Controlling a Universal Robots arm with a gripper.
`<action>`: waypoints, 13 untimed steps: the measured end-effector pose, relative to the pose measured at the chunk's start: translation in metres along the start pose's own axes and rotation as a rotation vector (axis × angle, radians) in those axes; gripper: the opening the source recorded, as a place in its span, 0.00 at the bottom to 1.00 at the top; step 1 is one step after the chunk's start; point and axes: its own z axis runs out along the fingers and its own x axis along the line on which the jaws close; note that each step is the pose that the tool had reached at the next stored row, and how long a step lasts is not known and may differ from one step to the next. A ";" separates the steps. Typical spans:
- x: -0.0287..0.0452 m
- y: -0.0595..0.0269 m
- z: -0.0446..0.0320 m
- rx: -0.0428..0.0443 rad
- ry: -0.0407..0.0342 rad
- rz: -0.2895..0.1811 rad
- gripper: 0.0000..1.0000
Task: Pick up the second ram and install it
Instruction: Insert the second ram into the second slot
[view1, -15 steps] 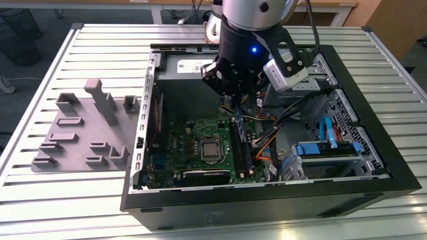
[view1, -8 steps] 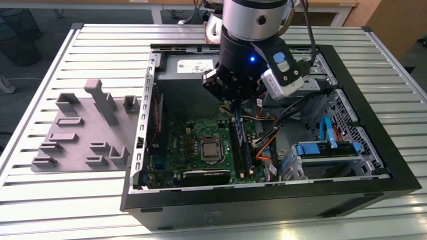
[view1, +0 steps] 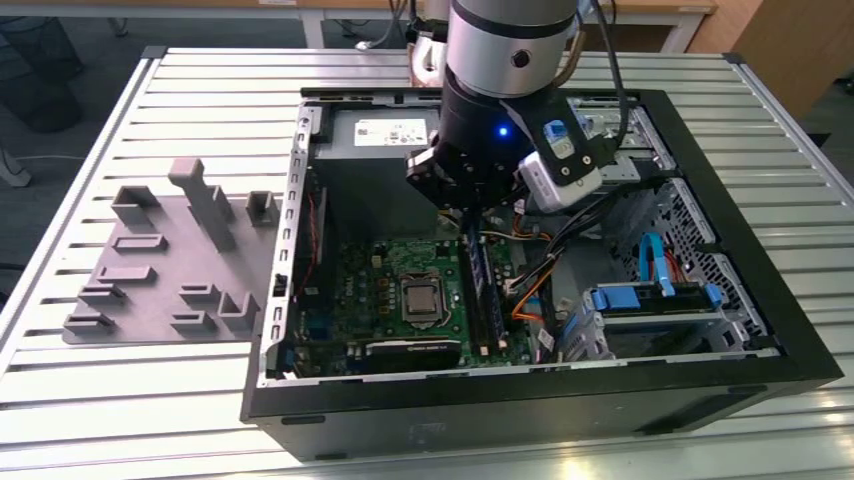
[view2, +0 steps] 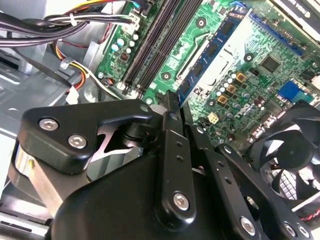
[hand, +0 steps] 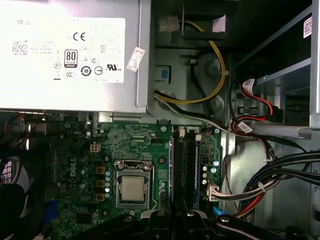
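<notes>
The gripper (view1: 470, 215) hangs inside the open computer case (view1: 747, 330), low above the green motherboard (view1: 387, 270), and its two black fingers (view2: 170, 130) are pressed close together on the top edge of the second ram (view1: 478, 285). The jaws are narrow, because the stick is thin and they must hold it by its flat faces. In the exterior view the ram stands on its long edge, straight under the gripper, along the line of the memory slots (hand: 186, 165) beside the processor socket (hand: 133, 187). I think it is held upright so that its lower edge can meet a slot along its whole length. In the second wrist view, the blue board (view2: 212, 52) runs away from the fingers over the motherboard, parallel to the black slots (view2: 152, 42). I cannot tell if it already sits in a slot or only above it. The gray holder tray (view1: 180, 265) lies on the slatted table (view1: 160, 410) outside the case, at the exterior view's left, and I see no stick on it. The power supply (hand: 70, 55) and the cable bundles (hand: 280, 172) are beside the slots, but not in the way
</notes>
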 end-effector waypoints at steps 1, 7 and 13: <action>0.0000 0.0000 0.0000 0.0001 0.0003 0.000 0.14; -0.0043 -0.0001 0.0026 -0.0004 0.0002 0.000 0.14; -0.0094 -0.0003 0.0132 -0.0004 0.0001 0.013 0.14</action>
